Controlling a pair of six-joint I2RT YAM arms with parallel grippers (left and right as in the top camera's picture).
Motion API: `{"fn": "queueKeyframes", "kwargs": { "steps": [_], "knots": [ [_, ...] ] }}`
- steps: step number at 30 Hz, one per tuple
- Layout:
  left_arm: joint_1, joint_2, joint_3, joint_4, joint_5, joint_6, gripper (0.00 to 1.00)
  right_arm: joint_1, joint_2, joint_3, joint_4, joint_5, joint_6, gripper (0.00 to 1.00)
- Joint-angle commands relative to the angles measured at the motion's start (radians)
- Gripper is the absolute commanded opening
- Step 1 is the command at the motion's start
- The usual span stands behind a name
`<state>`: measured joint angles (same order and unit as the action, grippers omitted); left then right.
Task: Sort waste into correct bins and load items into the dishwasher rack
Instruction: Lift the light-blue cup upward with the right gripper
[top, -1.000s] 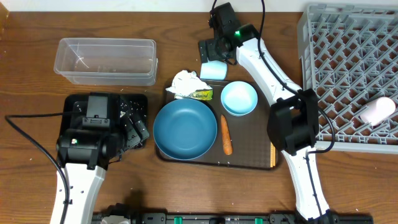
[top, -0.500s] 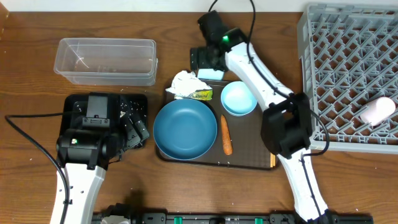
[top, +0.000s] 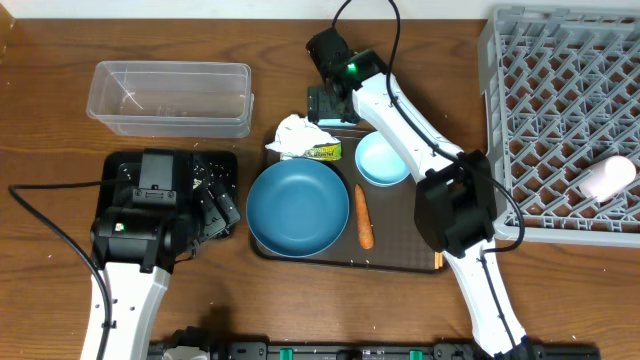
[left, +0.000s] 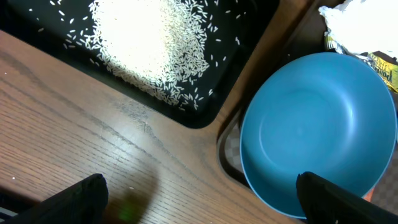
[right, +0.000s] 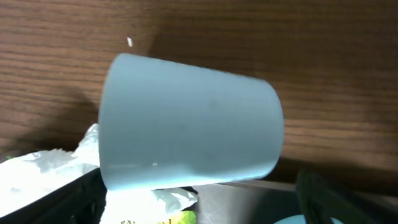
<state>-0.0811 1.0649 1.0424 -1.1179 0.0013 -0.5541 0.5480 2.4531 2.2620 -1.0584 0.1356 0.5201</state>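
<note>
A pale blue cup (right: 189, 140) lies on its side on the wood at the brown tray's far edge. My right gripper (right: 208, 199) hangs over it, open, with one finger on each side. The overhead view shows that gripper (top: 330, 100) covering the cup. Beside it lie the white tissue (top: 298, 132) and the yellow-green wrapper (top: 324, 152). The large teal bowl (top: 297, 208), the small light-blue bowl (top: 383, 158) and the carrot (top: 364, 217) sit on the tray. Rice (left: 149, 43) is heaped in the black tray (top: 222, 165). My left gripper (left: 202, 199) hovers open beside it, holding nothing.
The clear tub (top: 170, 97) stands at the back left. The grey rack (top: 560, 110) fills the right side with a white cup (top: 608, 178) lying in it. A chopstick end (top: 437, 258) shows at the brown tray's (top: 400, 245) right edge under my right arm.
My right gripper has moved toward the tray's far edge and now covers the pale blue cup in the overhead view. The left arm has not moved.
</note>
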Motion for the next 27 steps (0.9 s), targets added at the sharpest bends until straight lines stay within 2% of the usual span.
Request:
{"fn": "queueKeyframes", "kwargs": {
  "steps": [1, 6, 8, 17, 21, 27],
  "knots": [
    [0.004, 0.000, 0.013, -0.001, -0.001, -0.009, 0.99, 0.004, 0.024, 0.014, -0.012, 0.045, 0.018, 0.90],
    [0.004, 0.000, 0.013, -0.001, -0.001, -0.009, 0.99, 0.003, 0.024, 0.014, -0.036, 0.087, 0.018, 0.77],
    [0.004, 0.000, 0.013, -0.001, -0.001, -0.008, 0.99, 0.002, 0.024, 0.014, -0.045, 0.117, 0.016, 0.74],
    [0.004, 0.000, 0.013, -0.001, -0.001, -0.009, 0.99, -0.008, 0.024, 0.014, 0.005, 0.175, -0.077, 0.79],
    [0.004, 0.000, 0.013, -0.001, -0.001, -0.008, 0.99, -0.012, 0.035, 0.014, 0.066, 0.175, -0.161, 0.86],
    [0.004, 0.000, 0.013, -0.001, -0.001, -0.009, 0.99, -0.014, 0.053, 0.013, 0.151, 0.179, -0.285, 0.88]
  ]
}}
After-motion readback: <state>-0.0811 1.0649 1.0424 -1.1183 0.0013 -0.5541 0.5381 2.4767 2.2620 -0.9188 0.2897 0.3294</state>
